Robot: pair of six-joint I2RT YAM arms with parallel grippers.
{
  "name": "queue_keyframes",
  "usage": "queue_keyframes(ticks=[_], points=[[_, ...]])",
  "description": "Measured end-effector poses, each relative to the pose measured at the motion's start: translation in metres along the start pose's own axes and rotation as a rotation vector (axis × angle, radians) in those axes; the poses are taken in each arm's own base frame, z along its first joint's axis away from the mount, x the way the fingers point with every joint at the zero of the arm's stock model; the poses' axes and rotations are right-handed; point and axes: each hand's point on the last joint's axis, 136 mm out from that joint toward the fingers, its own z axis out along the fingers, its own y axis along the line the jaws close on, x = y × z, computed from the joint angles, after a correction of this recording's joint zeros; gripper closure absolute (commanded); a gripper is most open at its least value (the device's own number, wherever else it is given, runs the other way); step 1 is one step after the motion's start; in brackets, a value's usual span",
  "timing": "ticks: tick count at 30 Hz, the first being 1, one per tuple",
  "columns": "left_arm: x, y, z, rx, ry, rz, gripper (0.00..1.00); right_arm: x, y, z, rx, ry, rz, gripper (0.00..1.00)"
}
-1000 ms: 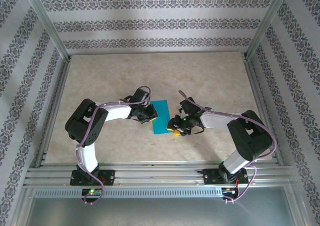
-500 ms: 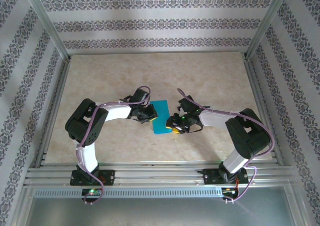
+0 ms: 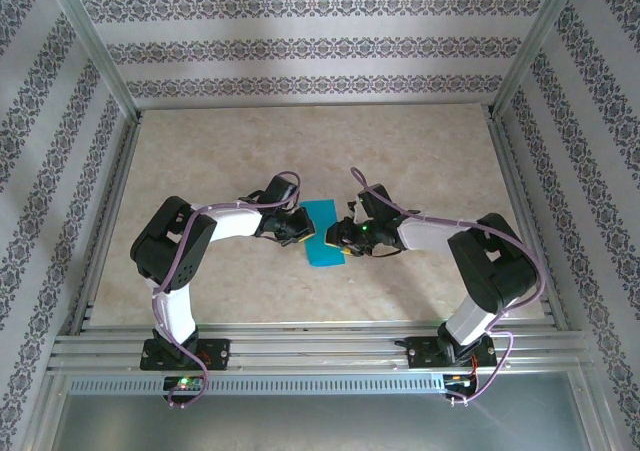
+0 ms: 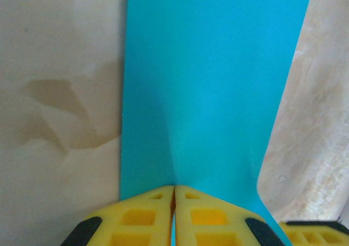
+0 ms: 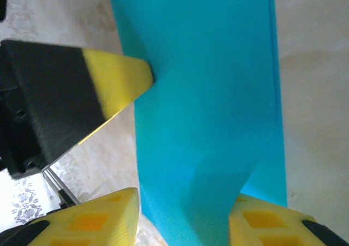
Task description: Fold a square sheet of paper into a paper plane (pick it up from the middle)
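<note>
The teal-blue sheet of paper (image 3: pixel 322 233) lies on the table between the two arms as a plain oblong, not a pointed dart. My left gripper (image 3: pixel 300 229) is at its left edge. In the left wrist view its yellow fingers (image 4: pixel 142 224) are pressed together on the paper (image 4: pixel 212 82), which puckers slightly at the pinch. My right gripper (image 3: pixel 341 238) reaches over the paper's right edge. Its fingers (image 5: pixel 103 219) stand wide apart, and the paper (image 5: pixel 207 93) runs between them. The left gripper's yellow fingertip (image 5: pixel 120 79) touches the paper's left edge in the right wrist view.
The beige marbled tabletop (image 3: pixel 300 151) spreads around the paper. Aluminium frame rails (image 3: pixel 110 221) run along the left and right sides and the near edge. Patterned walls close in the back. Both arms' elbows rest low near the front.
My right gripper has moved left and a little farther from the front, from beside the paper onto its right edge. The left gripper and the paper have stayed in place.
</note>
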Motion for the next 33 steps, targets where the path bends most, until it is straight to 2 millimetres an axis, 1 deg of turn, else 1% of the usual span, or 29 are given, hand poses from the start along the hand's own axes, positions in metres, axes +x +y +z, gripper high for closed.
queue_keyframes(ticks=[4, 8, 11, 16, 19, 25, 33], points=[[0.000, 0.000, 0.000, 0.001, 0.001, 0.000, 0.90, -0.006, -0.009, 0.004, 0.000, 0.004, 0.025, 0.62], [0.000, -0.001, 0.000, 0.004, 0.003, 0.001, 0.90, -0.008, -0.008, 0.003, -0.015, 0.002, 0.031, 0.66], [0.000, -0.001, 0.000, 0.004, 0.002, 0.002, 0.90, -0.002, -0.009, 0.002, -0.024, 0.013, 0.057, 0.69], [0.000, -0.001, 0.000, 0.004, 0.002, 0.002, 0.90, 0.014, -0.018, 0.000, -0.023, 0.046, 0.122, 0.72], [0.000, -0.001, 0.000, 0.005, 0.002, 0.003, 0.90, 0.020, -0.022, -0.002, -0.020, 0.054, 0.151, 0.75], [0.000, -0.001, 0.000, 0.005, 0.002, 0.003, 0.90, 0.023, -0.021, -0.006, -0.024, 0.049, 0.178, 0.81], [0.000, -0.001, 0.000, 0.005, 0.002, 0.005, 0.90, 0.025, -0.025, -0.010, -0.019, 0.038, 0.212, 0.84]])
